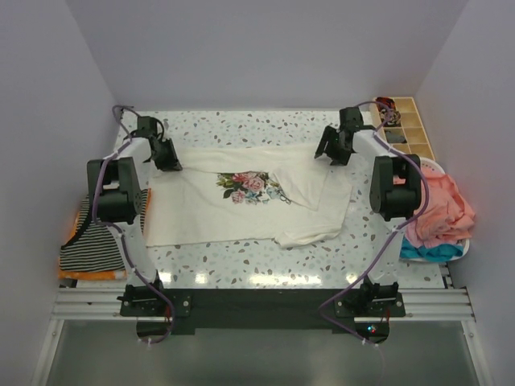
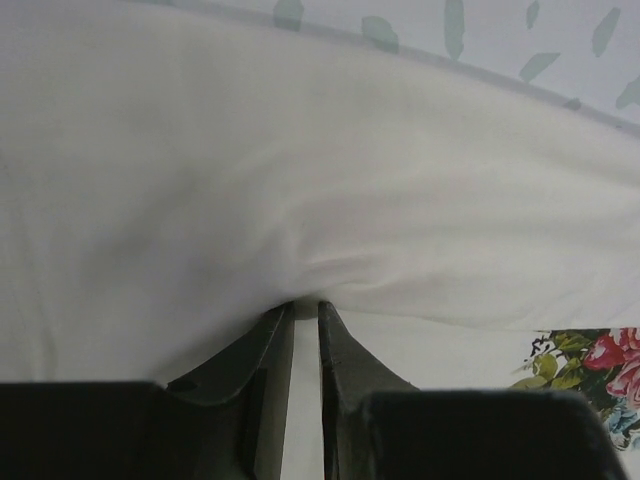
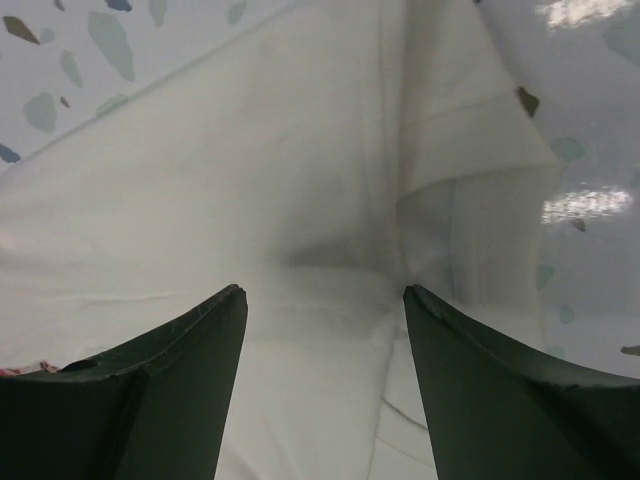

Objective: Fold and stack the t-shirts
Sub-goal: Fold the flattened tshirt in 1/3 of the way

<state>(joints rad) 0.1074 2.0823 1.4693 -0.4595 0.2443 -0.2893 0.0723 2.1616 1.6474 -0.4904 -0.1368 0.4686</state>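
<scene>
Two end effectors: both are down at the far edge of the cream t-shirt (image 1: 241,213), one at each corner.
Left end effector (image 2: 307,305): jaws almost together, with a small pucker of cream cloth nipped right at the tips. Looks like a thin bite to me.
Right end effector (image 3: 325,292): jaws wide apart, hovering over the cloth where a seam and a folded-over flap meet. It's holding nothing.
Shirt: spread out in the middle of the table (image 1: 241,265), rose print (image 1: 251,186) facing up, right side doubled over and rumpled.
Worry 1: that shallow left pinch could slip out on the lift, since there's so little fabric in it.
Worry 2: if the left pulls alone while the right is empty, the shirt would drag crooked and the fold would come out skewed.
Worry 3: the right sits over stacked layers, so it might catch just the top flap, or a whole wad.
Neighbours: striped t-shirt (image 1: 92,245) just off the left side, coral-pink t-shirt (image 1: 442,209) heaped on the right. A sloppy drag could bump either.
</scene>
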